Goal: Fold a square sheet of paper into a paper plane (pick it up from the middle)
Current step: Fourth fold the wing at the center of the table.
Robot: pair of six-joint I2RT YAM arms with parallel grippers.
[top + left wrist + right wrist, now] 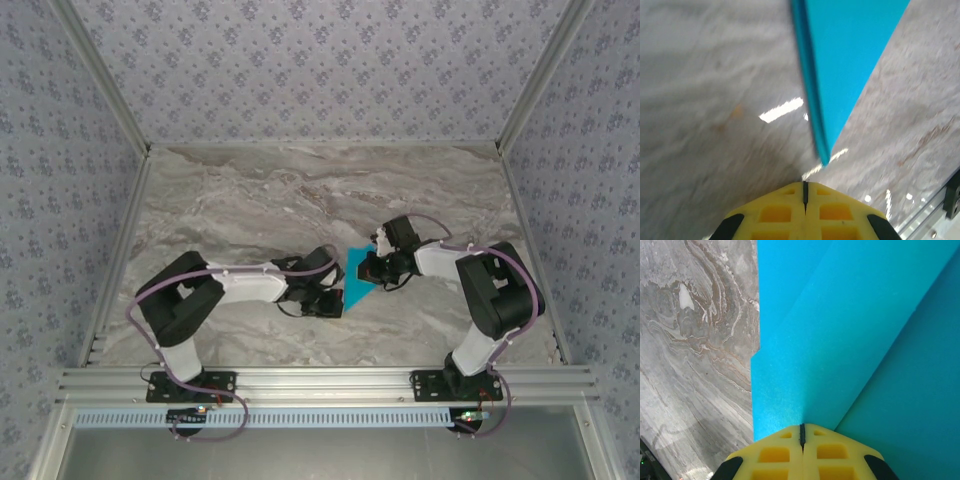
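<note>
Left wrist view: the square sheet of paper (850, 60) points its tip at my closed left gripper (804, 186), just ahead; my closed right gripper (801, 428) sits against it.

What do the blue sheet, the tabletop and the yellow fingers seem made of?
The blue sheet looks like thin matte paper, sharply creased. The tabletop is glossy, veined like marble, maybe laminate. The yellow fingers seem molded plastic or rubber, with gridded recesses.

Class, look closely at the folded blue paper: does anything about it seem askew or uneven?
Yes. In the right wrist view, the square sheet of paper has a small step along its left edge, so the folded layers do not quite line up there. No tear shows.
</note>
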